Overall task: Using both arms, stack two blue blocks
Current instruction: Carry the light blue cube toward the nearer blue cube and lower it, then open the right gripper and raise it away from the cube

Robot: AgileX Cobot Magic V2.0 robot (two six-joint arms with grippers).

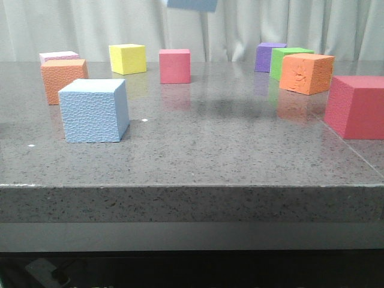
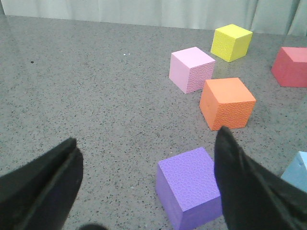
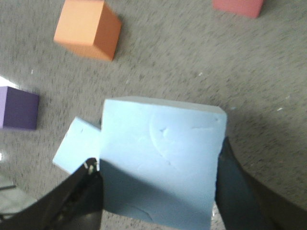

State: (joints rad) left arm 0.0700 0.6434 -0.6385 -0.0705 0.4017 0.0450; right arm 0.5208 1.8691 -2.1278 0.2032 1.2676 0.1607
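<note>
While the right gripper (image 3: 158, 191) pinches the smooth blue block (image 3: 163, 158) (lifted), the left gripper (image 2: 148, 167) gapes empty.

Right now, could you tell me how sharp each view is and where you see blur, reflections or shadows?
Front view: sharp; the polished table mirrors the cubes, and a soft shadow lies mid-table under the smooth blue block, cropped at the top edge. Left wrist view: cubes crisp, near left gripper fingers soft. Right wrist view: blurred overall; the smooth blue block fills the right gripper, the pebbled blue block peeking out behind.

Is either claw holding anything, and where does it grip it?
The right gripper holds the smooth blue block by two opposite side faces. The left gripper is open, holding nothing.
</note>
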